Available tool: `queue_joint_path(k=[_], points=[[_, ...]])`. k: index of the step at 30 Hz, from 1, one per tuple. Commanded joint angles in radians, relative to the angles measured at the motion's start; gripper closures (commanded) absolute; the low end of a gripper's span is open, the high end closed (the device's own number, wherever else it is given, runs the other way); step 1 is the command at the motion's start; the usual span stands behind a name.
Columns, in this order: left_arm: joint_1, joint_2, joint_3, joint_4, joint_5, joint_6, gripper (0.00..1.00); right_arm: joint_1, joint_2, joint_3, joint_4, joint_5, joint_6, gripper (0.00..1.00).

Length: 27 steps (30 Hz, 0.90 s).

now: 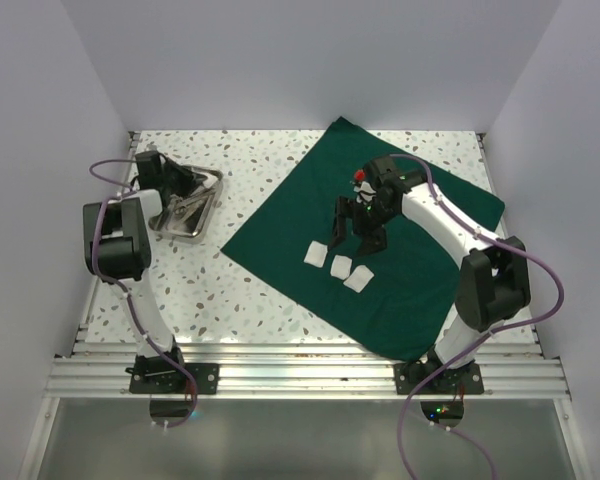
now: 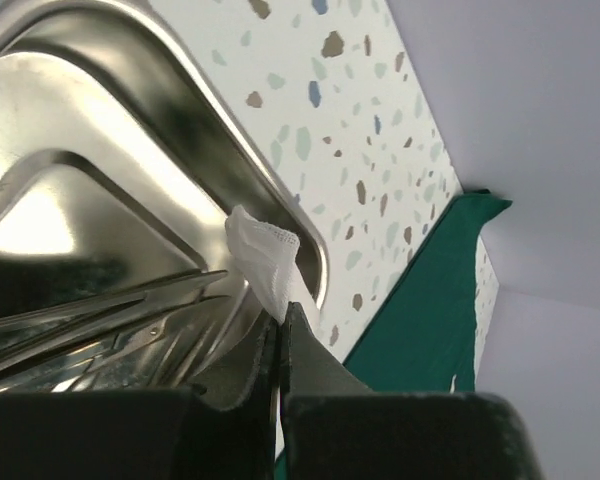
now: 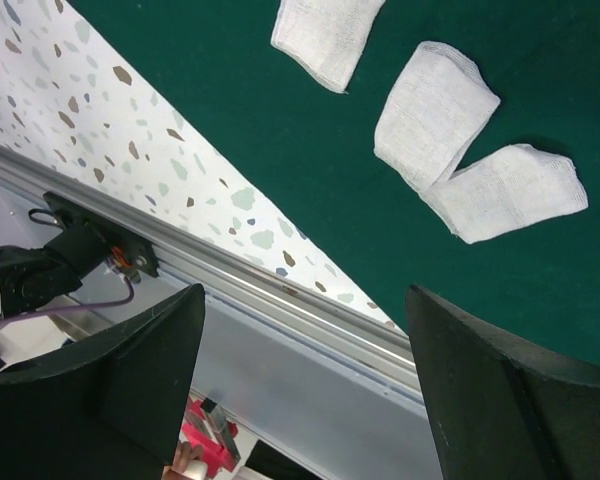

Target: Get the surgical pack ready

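The surgical pack (image 1: 300, 215) lies flat under the spread right fingers (image 3: 510, 390). The left fingers (image 2: 320, 365), clear of it, pinch apparent gauze (image 2: 265, 258) over the tray (image 2: 230, 130).

The drape (image 1: 300, 200) is dark green, gauze (image 2: 265, 260) white (table (image 1: 230, 300) speckled)

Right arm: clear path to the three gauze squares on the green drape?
Probably yes. The right gripper hangs open close to the gauze squares, nothing between. The left gripper is away at the metal tray, shut on another gauze piece.
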Motion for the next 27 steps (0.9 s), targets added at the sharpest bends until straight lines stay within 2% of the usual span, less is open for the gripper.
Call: queue_joint_path(k=[1,7,8,10,11,14,20,27], points=[[0.003,0.041,0.043,-0.036,-0.030,0.033,1.00,-0.002,0.004,0.013,-0.029,0.018,-0.008,0.15],[0.005,0.072,0.109,-0.163,-0.075,0.082,0.84,-0.005,-0.002,0.007,-0.032,0.024,-0.006,0.15],[0.005,0.078,0.120,-0.204,-0.090,0.088,0.70,-0.005,-0.003,0.004,-0.031,0.023,-0.005,0.15],[0.005,0.081,0.146,-0.258,-0.090,0.105,0.59,-0.005,-0.008,-0.007,-0.023,0.021,0.002,0.15],[0.005,0.070,0.149,-0.270,-0.092,0.111,0.50,-0.003,-0.008,-0.008,-0.021,0.018,0.003,0.15],[0.005,0.006,0.117,-0.275,-0.096,0.134,0.41,-0.003,-0.017,-0.017,-0.017,0.020,0.006,0.15],[0.005,-0.132,0.045,-0.353,-0.087,0.185,0.34,-0.008,-0.059,-0.059,-0.005,0.050,0.009,0.15],[0.001,-0.322,-0.047,-0.461,-0.107,0.306,0.33,-0.034,-0.112,-0.114,-0.021,0.144,0.005,0.15]])
